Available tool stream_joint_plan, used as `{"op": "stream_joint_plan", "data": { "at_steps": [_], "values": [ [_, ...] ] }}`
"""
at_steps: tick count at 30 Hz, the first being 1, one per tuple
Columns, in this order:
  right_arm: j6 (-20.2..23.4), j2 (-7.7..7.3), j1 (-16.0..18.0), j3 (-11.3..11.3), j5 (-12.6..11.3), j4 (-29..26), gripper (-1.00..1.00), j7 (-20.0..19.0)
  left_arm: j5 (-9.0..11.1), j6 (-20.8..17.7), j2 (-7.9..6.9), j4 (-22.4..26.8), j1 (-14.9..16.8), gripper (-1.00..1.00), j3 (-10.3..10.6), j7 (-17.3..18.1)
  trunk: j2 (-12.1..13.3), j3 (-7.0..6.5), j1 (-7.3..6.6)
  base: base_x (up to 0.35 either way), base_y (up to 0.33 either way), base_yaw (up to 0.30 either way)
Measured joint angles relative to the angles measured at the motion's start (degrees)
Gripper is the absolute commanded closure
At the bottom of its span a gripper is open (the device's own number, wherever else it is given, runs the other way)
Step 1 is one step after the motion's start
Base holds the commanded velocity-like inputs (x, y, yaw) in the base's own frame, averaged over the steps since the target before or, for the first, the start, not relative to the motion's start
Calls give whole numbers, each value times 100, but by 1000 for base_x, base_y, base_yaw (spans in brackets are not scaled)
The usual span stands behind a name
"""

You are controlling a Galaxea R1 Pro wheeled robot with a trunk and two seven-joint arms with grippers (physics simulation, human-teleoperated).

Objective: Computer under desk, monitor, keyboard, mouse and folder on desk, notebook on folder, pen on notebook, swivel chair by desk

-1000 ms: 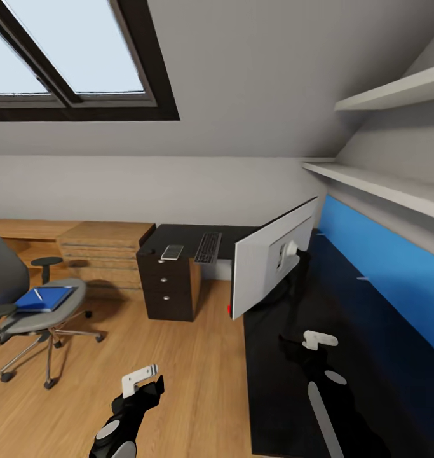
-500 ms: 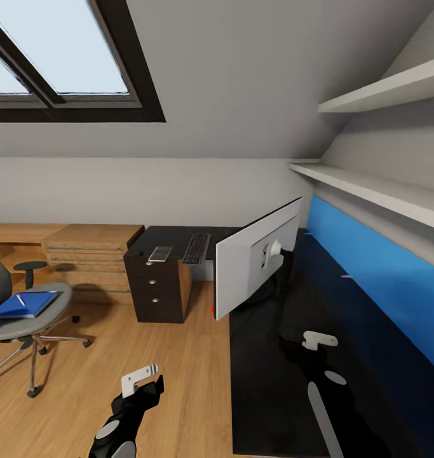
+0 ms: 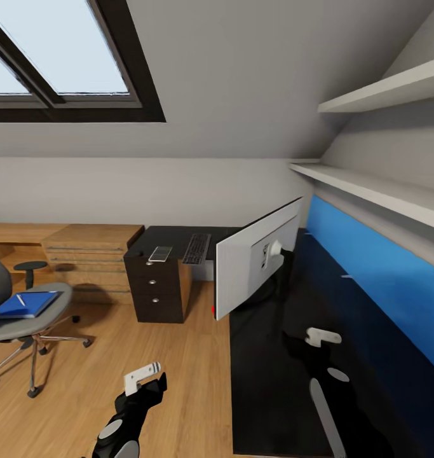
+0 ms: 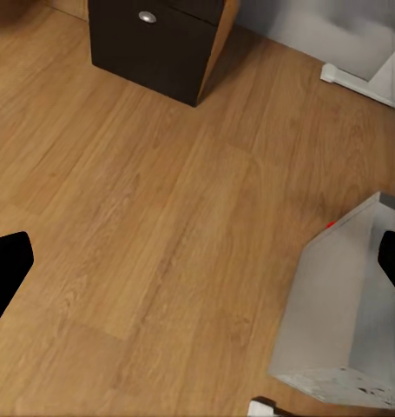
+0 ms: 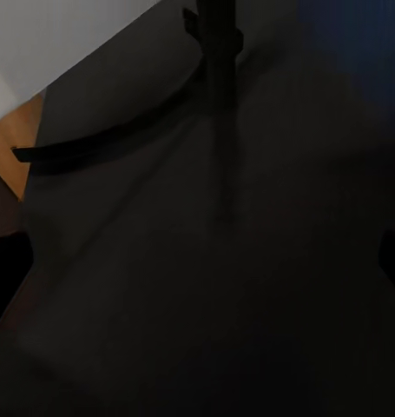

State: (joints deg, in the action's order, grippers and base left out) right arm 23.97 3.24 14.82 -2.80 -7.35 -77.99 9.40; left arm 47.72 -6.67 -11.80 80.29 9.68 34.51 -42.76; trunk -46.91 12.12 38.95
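1. The desk (image 3: pixel 267 356) lies under the right gripper (image 3: pixel 305 343), whose jaws are spread and empty.
2. The monitor (image 3: pixel 255 264) stands just ahead of that gripper.
3. The swivel chair (image 3: pixel 20 318), far left of the left gripper (image 3: pixel 143 381), which is spread over floor, carries the folder (image 3: pixel 26 304).

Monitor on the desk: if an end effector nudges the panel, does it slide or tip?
Likely tips before it slides: the monitor is a wide, thin panel carried high on a slim curved stand. It already sits near the desk edge, so a push toward the floor looks risky. Probably rigid, not floppy.
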Motion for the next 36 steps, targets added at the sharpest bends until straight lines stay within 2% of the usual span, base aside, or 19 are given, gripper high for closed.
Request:
{"op": "stream_joint_plan", "data": {
  "at_steps": [3,8,23,36],
  "values": [
    [-48,49,97,-96,19,-64,-100,1,0,2,89,8,0,-100,-1,-4,0,0,0,0,159,0],
    [-186,-6,96,-256,30,-225,-100,3,1,3,90,20,0,-100,-2,-10,0,0,0,0,277,0],
    [-249,-12,95,-272,31,-303,-100,4,5,1,94,22,0,-100,-2,-11,0,0,-1,22,299,0],
    [-248,-12,95,-273,31,-304,-100,4,5,-1,88,16,0,-100,-1,-10,-1,-6,-3,223,223,-20]
  ]
}}
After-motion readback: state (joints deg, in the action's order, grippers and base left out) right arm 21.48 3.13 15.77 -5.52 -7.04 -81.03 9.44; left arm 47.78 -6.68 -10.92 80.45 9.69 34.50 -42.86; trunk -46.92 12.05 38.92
